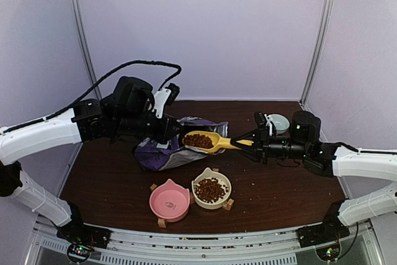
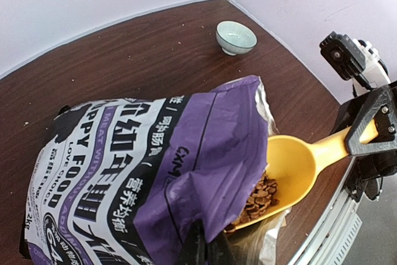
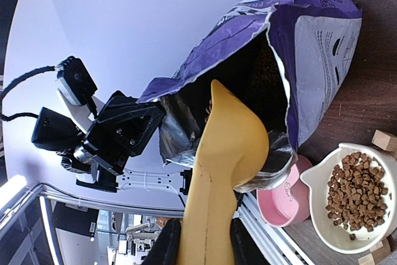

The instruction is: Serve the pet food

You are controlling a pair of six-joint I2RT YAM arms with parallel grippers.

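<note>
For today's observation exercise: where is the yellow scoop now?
Top view: the yellow scoop, holding kibble, is mid-table at the mouth of the purple bag, handle between the right fingers, behind the cream bowl.

Lab booth: plain white walls (image 1: pixel 205 29), metal-railed table (image 1: pixel 291 184).

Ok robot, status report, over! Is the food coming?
Left gripper shut on bag rim. Right gripper shut on scoop, kibble loaded. Pink bowl empty, nothing blocking.
</note>
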